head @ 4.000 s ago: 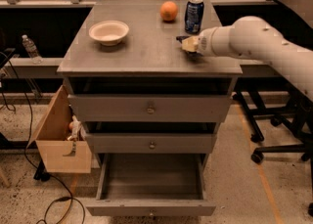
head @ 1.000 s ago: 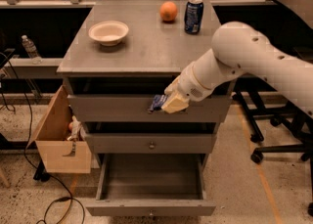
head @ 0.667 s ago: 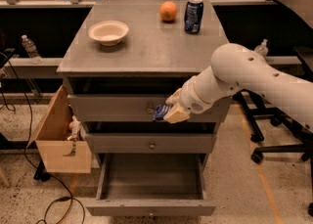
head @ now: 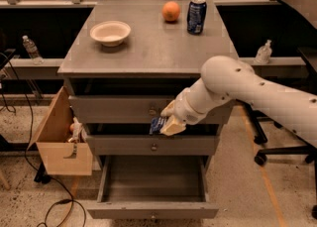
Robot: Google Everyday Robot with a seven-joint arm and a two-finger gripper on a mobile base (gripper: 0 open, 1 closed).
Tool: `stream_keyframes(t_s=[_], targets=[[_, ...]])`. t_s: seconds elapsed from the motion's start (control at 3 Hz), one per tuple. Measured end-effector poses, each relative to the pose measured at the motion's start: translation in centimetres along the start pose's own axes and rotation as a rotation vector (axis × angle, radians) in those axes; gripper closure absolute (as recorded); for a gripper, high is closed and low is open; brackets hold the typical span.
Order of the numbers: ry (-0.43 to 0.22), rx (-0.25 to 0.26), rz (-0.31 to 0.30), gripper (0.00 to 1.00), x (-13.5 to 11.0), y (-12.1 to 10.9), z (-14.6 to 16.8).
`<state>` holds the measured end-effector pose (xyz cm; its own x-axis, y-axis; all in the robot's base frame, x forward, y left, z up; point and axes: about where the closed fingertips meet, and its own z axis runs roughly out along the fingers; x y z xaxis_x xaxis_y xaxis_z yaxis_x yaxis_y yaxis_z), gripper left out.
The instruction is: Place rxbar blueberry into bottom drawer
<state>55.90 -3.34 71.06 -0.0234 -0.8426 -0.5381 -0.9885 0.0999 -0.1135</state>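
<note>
My gripper [head: 167, 124] hangs in front of the grey cabinet [head: 148, 52], level with the gap between the top drawer [head: 114, 110] and the middle drawer [head: 119, 145], a little right of the cabinet's centre. My fingers are pinched narrow on the rxbar blueberry [head: 157, 125], whose dark-blue wrapper sticks out to the left of them. The bar is in the air, above the bottom drawer [head: 124, 210] and not yet inside it.

That bottom drawer stands pulled out toward the near side, its grey floor open to view below my gripper. The two drawers above it sit pushed in, and the middle one shows a small round knob [head: 154, 147] just under the bar.

My white arm [head: 247, 94] reaches in from the right, crossing the cabinet's right front corner.

On the cabinet top, a pale bowl [head: 110, 32] sits at the left. An orange [head: 171, 11] and an upright blue soda can [head: 196, 16] stand near each other at the far edge, well apart from the bowl.

A tan wooden box [head: 62, 144] leans against the cabinet's left side. A water bottle [head: 30, 48] stands on a ledge at far left, a pale spray bottle [head: 263, 51] on a ledge at right.
</note>
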Motion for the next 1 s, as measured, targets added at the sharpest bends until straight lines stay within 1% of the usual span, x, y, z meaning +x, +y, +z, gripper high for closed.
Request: stream_keyframes(t_s=[0.33, 0.67, 1.0], targets=[[0.010, -0.128, -0.099, 1.00, 1.7, 2.9, 7.5], [-0.025, -0.175, -0.134, 1.00, 2.8, 4.6, 12.0], [-0.078, -0.180, -0.129, 1.00, 4.4, 5.9, 16.5]])
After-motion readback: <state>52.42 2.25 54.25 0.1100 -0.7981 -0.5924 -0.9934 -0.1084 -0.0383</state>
